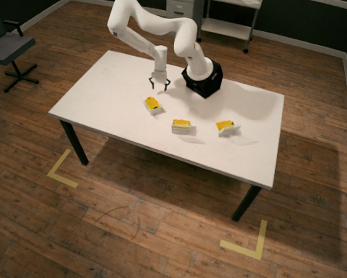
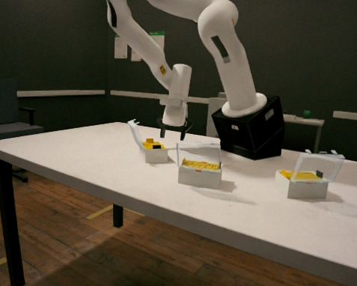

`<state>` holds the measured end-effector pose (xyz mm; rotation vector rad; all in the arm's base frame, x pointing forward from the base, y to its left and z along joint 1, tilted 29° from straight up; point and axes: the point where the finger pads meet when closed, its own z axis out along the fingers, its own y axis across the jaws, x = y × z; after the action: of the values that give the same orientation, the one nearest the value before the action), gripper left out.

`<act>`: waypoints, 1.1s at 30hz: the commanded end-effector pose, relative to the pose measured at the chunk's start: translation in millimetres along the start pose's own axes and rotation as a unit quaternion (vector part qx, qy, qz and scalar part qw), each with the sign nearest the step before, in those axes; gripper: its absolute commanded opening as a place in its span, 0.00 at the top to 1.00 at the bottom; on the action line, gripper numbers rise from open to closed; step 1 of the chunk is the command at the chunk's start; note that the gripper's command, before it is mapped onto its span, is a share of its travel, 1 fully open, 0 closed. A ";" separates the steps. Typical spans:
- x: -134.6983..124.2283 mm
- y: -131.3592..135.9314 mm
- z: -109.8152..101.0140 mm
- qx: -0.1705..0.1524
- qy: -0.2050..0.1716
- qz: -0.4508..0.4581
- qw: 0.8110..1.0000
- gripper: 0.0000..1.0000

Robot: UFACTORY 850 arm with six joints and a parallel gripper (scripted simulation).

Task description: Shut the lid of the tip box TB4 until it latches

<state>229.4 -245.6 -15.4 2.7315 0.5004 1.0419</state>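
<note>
Three white tip boxes with yellow tip racks stand on the white table, each with its clear lid raised. The left box (image 1: pixel 153 105) (image 2: pixel 153 150) has its lid standing up on its left side. The middle box (image 1: pixel 180 126) (image 2: pixel 198 172) and the right box (image 1: pixel 226 127) (image 2: pixel 306 183) stand further right. I cannot read any label that tells which box is TB4. My gripper (image 1: pixel 159 84) (image 2: pixel 173 133) is open and empty, fingers pointing down, a little above the table just behind the left box and apart from it.
The arm's black base (image 1: pixel 203 78) (image 2: pixel 250 129) stands on the table behind the middle box. An office chair (image 1: pixel 8 47) is on the floor at the far left. A shelf cart (image 1: pixel 230 22) stands behind the table.
</note>
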 end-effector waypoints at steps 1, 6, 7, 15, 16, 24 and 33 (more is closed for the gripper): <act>0.0 0.1 -0.2 0.000 0.000 0.000 1.000 0.00; 0.0 0.1 -0.2 0.000 0.000 0.000 1.000 0.00; 0.0 0.1 -0.2 0.000 0.000 0.000 1.000 0.00; 0.0 0.1 -0.2 0.000 0.000 0.000 1.000 0.00; 0.0 0.1 -0.2 0.000 0.000 0.000 1.000 0.00; 7.8 0.1 -29.1 0.000 0.000 0.000 1.000 0.00; 19.4 0.1 -72.5 0.000 0.000 0.000 1.000 0.00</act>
<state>202.8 -237.2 33.8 2.7295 0.4995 1.0392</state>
